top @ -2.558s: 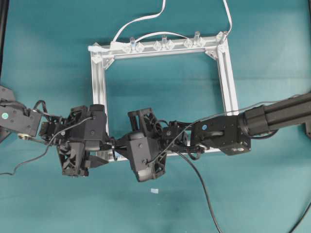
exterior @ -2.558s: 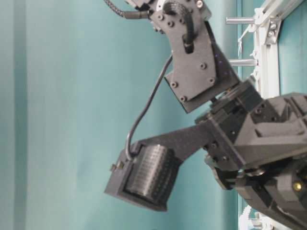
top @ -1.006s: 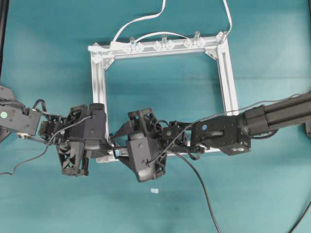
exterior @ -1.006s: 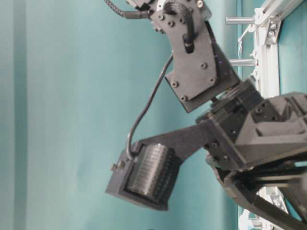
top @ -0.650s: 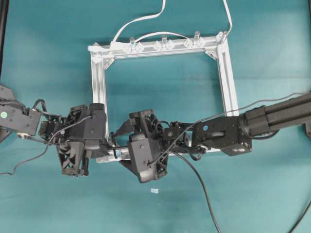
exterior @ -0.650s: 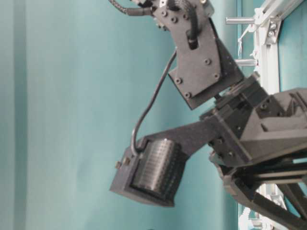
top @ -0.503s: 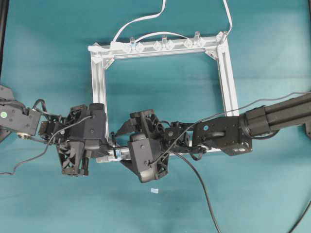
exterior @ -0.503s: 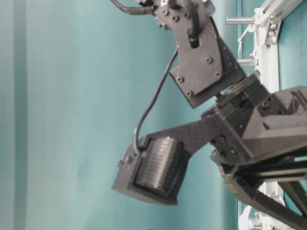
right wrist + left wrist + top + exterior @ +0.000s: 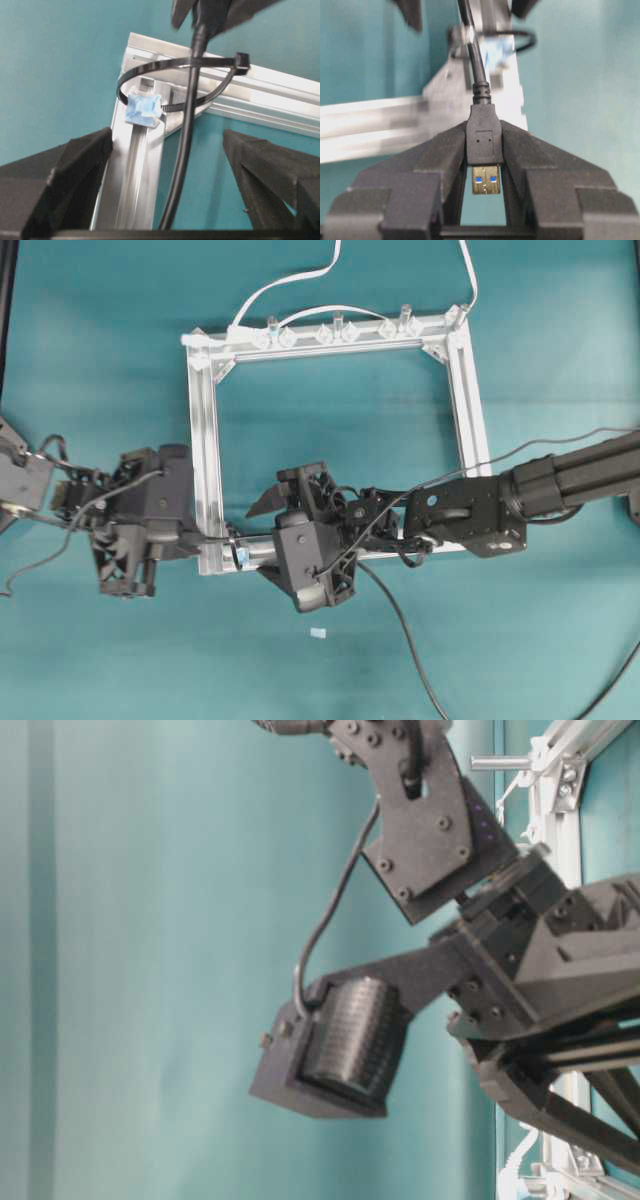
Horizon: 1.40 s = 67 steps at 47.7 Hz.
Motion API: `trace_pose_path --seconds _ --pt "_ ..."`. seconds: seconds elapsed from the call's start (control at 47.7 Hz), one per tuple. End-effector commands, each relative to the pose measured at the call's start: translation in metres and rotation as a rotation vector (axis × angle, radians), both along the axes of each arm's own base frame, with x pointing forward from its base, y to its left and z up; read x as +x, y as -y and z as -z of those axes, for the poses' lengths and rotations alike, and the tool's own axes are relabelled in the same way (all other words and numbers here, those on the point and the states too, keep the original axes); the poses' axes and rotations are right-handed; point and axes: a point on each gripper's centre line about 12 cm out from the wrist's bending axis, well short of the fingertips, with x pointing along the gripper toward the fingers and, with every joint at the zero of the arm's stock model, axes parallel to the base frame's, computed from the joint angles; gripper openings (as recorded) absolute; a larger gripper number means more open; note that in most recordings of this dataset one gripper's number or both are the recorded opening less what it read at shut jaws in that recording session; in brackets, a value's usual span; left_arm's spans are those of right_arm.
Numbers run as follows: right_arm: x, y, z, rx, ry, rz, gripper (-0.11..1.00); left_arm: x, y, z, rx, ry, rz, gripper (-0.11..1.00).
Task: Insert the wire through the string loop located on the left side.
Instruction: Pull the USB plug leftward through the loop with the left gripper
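Black, the wire (image 9: 479, 75) runs from the plug pinched in my left pincer (image 9: 485, 155), whose fingers (image 9: 442, 160) clamp its dark housing with the metal end bare between them. My right pincer (image 9: 165, 150) stands wide apart, holding nothing, the cable hanging untouched between its fingers (image 9: 75, 165). Its cord passes through the string loop (image 9: 175, 85), a thin dark tie with a pale blue tab, fixed at the near left corner of the aluminium frame (image 9: 205, 440) on the teal surface (image 9: 100, 390).
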Motion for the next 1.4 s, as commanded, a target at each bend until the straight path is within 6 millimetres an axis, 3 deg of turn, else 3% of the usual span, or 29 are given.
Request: trace_pose_path --seconds 0.0,0.964,1.384 --pt "0.001 0.000 -0.026 0.008 0.058 0.000 0.94 -0.004 0.000 -0.011 -0.010 0.021 -0.004 0.19" --pt "0.000 -0.001 -0.027 0.010 0.057 0.001 0.93 -0.053 0.007 -0.005 -0.058 -0.054 -0.009 0.19" --pt "0.000 0.000 -0.026 0.010 0.056 0.002 0.93 -0.059 0.005 -0.012 -0.075 -0.006 -0.009 0.19"
